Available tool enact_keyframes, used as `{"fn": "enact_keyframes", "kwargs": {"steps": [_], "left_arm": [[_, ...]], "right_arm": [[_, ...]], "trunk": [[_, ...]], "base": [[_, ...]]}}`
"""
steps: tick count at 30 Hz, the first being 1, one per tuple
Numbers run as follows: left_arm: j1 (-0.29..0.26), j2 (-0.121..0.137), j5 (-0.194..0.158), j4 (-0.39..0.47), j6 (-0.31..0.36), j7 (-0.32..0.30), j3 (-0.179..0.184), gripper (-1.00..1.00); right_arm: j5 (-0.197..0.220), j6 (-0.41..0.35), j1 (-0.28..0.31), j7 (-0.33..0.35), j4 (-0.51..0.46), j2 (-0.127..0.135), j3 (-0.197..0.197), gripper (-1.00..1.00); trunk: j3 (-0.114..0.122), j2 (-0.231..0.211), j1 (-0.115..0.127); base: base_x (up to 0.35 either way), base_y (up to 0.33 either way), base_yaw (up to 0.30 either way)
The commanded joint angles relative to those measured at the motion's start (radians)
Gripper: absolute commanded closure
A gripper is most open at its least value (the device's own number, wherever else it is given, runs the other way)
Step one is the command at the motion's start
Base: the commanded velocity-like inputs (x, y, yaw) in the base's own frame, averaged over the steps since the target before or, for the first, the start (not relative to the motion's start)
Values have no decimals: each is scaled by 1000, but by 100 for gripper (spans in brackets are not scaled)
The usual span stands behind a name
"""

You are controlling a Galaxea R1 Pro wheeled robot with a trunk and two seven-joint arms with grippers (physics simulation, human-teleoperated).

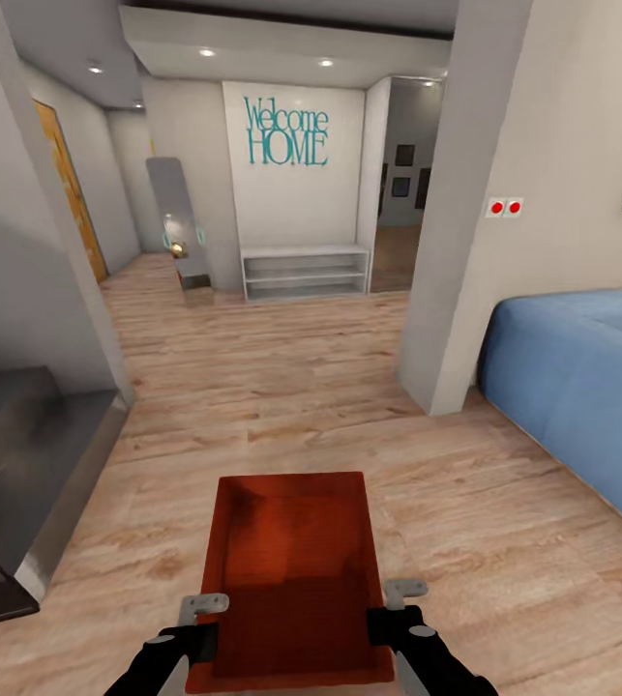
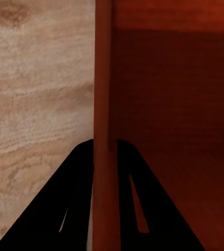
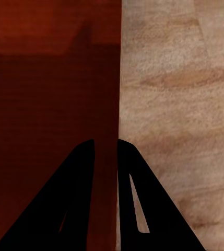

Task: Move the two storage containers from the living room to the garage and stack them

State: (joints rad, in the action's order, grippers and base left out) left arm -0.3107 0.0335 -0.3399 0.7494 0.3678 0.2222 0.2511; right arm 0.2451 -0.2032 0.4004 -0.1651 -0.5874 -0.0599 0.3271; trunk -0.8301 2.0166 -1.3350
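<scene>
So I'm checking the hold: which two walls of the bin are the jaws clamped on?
The two long side walls of the orange-red bin: left gripper pinches one, right gripper the other, both near the robot's end. The short end walls stay free.

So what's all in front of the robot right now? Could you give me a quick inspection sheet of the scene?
Surface: light wood plank floor, running ahead into a hallway.
Job's things: one orange-red storage container, open top, nothing inside, carried low in front of the robot.
Clutter: nothing seen on the floor.
Grippers: left gripper clamps the container's left wall, one finger on each side; right gripper clamps the right wall likewise.
Cables: nothing seen.
Surroundings: blue sofa at right, white low shelf under a "Welcome HOME" sign, two red wall switches, wooden door at left, dark grey steps nearby.
</scene>
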Motion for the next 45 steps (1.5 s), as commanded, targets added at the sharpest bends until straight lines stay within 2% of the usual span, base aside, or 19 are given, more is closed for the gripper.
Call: {"fn": "enact_keyframes", "kwargs": {"steps": [1, 7, 18, 45], "left_arm": [[-1, 0, -27, 33, -1, 5, 11, 100], [-1, 0, -27, 33, -1, 5, 11, 100], [-1, 0, -27, 34, -1, 5, 11, 100], [-1, 0, -27, 33, -1, 5, 11, 100]], "right_arm": [[20, -4, 0, -5, 0, 0, 9, 100], [20, -4, 0, -5, 0, 0, 9, 100], [20, -4, 0, -5, 0, 0, 9, 100], [20, -4, 0, -5, 0, 0, 9, 100]], "trunk": [[-1, 0, 0], [-1, 0, 0], [-1, 0, 0], [-1, 0, 0]], "base": [[337, 92, 0], [338, 86, 14], [339, 78, 164], [344, 3, 4]]}}
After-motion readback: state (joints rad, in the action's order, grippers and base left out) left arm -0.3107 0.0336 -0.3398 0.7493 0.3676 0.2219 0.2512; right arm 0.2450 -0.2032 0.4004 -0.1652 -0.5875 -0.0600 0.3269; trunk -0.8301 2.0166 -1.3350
